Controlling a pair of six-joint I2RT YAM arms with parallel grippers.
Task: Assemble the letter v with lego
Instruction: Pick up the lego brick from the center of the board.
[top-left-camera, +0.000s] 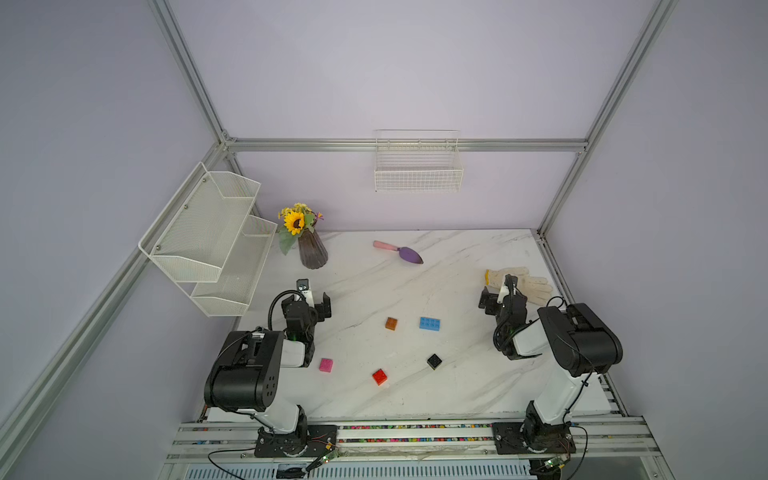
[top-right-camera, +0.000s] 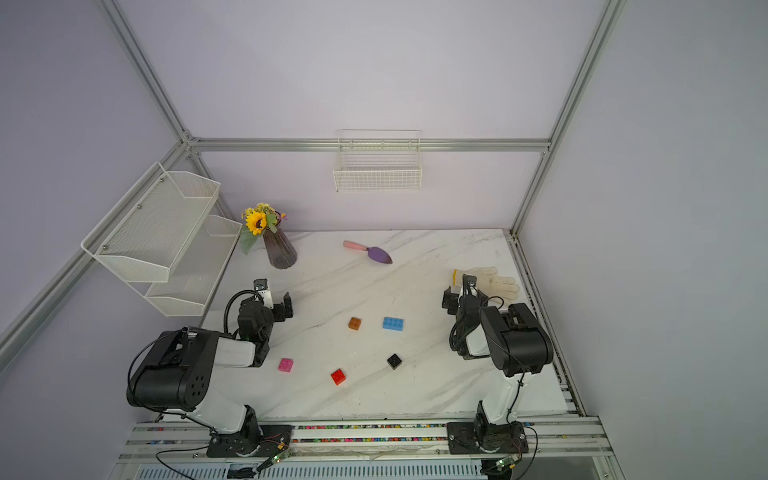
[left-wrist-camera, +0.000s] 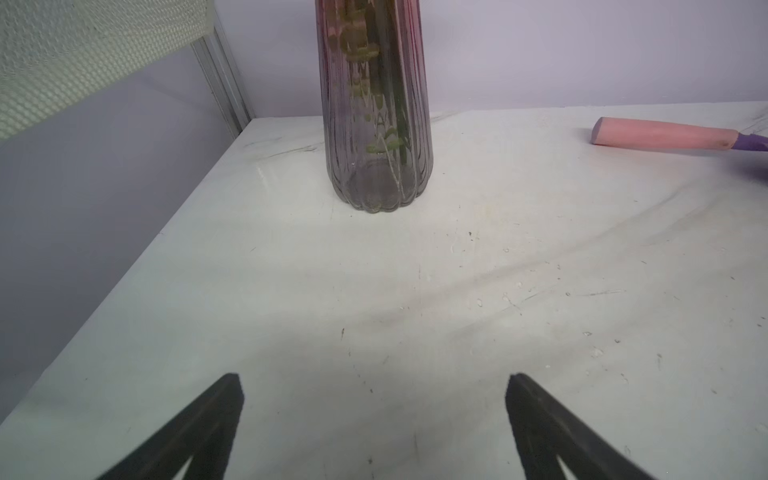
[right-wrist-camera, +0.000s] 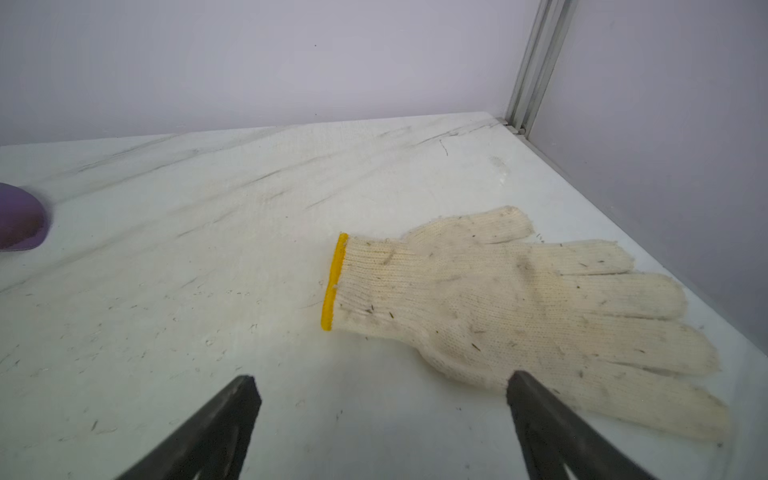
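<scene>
Lego lies loose on the marble table (top-left-camera: 478, 395): red brick (top-left-camera: 379, 376), pink brick (top-left-camera: 326, 365) and black brick (top-left-camera: 434, 361) nearest, orange-brown brick (top-left-camera: 391, 323) and light-blue brick (top-left-camera: 429, 323) beyond, all apart. Left gripper (left-wrist-camera: 374, 380), jaws wide and empty, faces the vase (left-wrist-camera: 376, 166); right gripper (right-wrist-camera: 382, 380), equally spread and empty, hangs near the work glove (right-wrist-camera: 498, 299).

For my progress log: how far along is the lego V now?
Done: nothing; no bricks are joined. The blue, orange, black, red and pink lie apart on the table. In hand: nothing; the left end effector and right end effector are open and empty. Remaining: all picking and joining.
</scene>
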